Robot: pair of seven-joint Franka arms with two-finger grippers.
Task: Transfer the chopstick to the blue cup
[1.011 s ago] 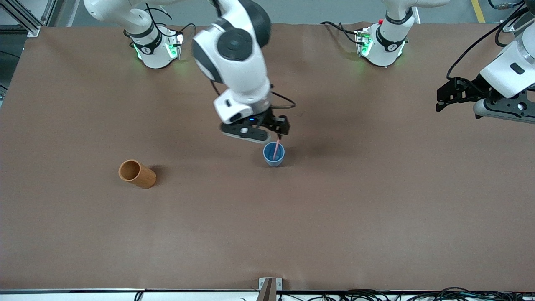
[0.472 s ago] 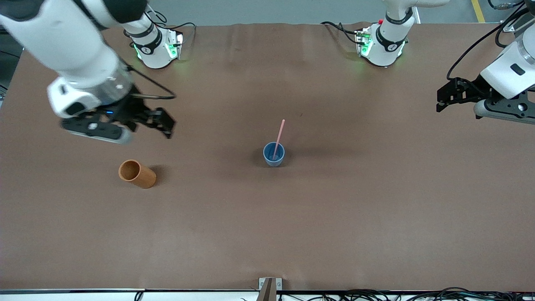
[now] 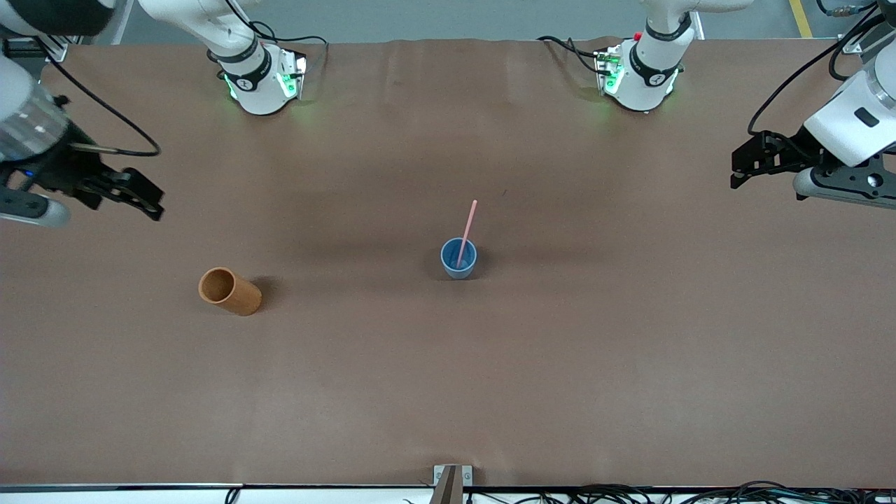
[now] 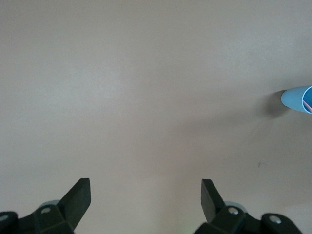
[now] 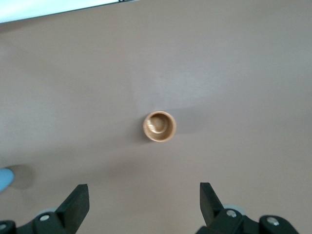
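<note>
The blue cup (image 3: 458, 258) stands upright near the middle of the table. The pale pink chopstick (image 3: 467, 227) stands in it, leaning on the rim, its upper half sticking out. My right gripper (image 3: 140, 194) is open and empty, up over the right arm's end of the table, away from the cup. My left gripper (image 3: 745, 166) is open and empty, waiting over the left arm's end. The left wrist view shows the open left gripper (image 4: 145, 195) and the blue cup (image 4: 297, 99) at its edge. The right wrist view shows the open right gripper (image 5: 144, 200) and a sliver of the blue cup (image 5: 4, 179).
An orange-brown cylindrical cup (image 3: 229, 291) stands toward the right arm's end, a little nearer to the front camera than the blue cup; it also shows in the right wrist view (image 5: 159, 126). A brown mat (image 3: 448, 392) covers the table.
My right gripper let go of the chopstick in the blue cup, rose and swung away to the right arm's end of the table. The chopstick stays in the cup. The left arm has not moved.
</note>
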